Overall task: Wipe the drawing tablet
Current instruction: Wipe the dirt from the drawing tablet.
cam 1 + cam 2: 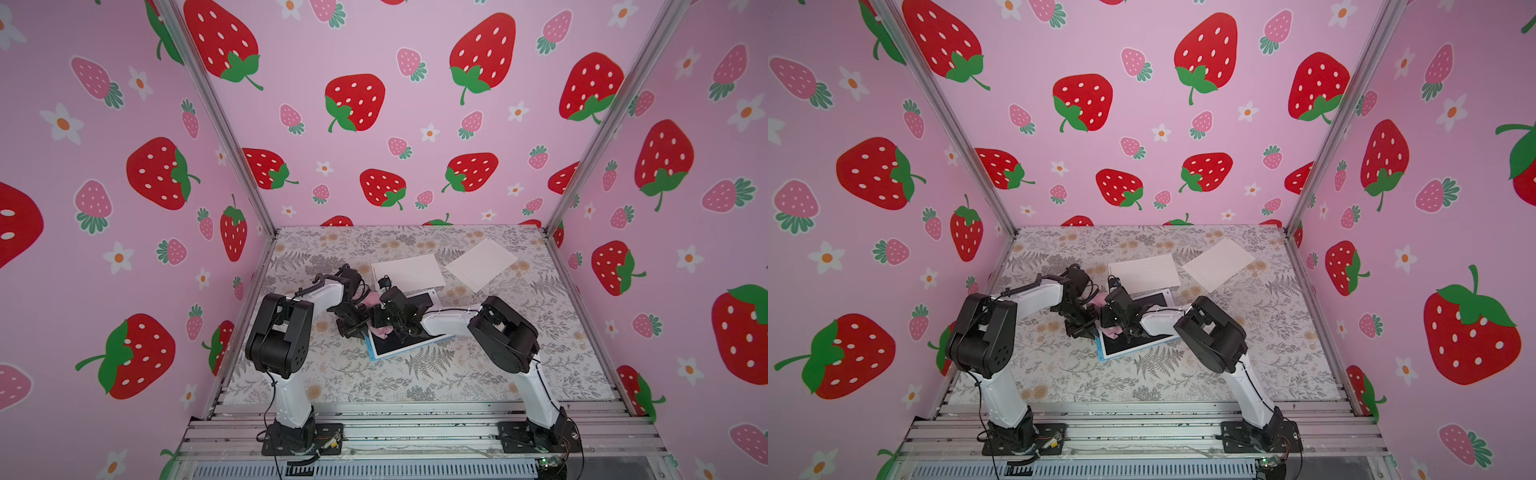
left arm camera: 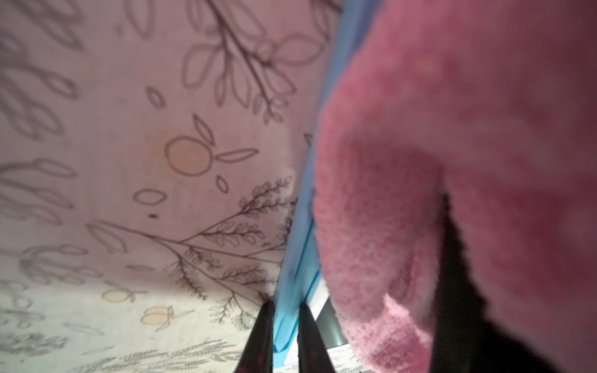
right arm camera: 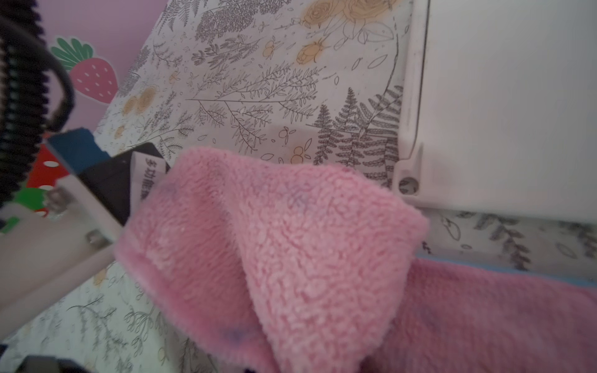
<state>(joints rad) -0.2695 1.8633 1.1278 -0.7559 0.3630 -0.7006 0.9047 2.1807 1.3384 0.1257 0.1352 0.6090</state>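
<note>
Two arms stood on the near metal rail (image 1: pixel 415 432). The left arm (image 1: pixel 286 332) and the right arm (image 1: pixel 507 336) each rose to a high, bent elbow, then reached inward and down, so that their wrists met over the middle of the floral table (image 1: pixel 415 374).

Beyond the elbows, the left gripper (image 2: pixel 287 305) was closed to a narrow gap on the blue edge of the drawing tablet (image 1: pixel 399 347). In the left wrist view one black finger (image 2: pixel 261 336) stood on each side of that edge.

The right gripper (image 1: pixel 395 330) was nearly fully closed on the pink cloth (image 3: pixel 274 258). The fluffy cloth hung from it in a fold and rested on the tablet's dark screen, just beside the left gripper. The fingers themselves were hidden by the cloth in the right wrist view.

In both top views the tablet lay flat and askew at the table's centre, largely covered by the two wrists.

Farther back lay two white boards, one (image 1: pixel 409 272) just behind the tablet and the other (image 1: pixel 482 262) beside it, toward the strawberry wall (image 1: pixel 395 145).
</note>
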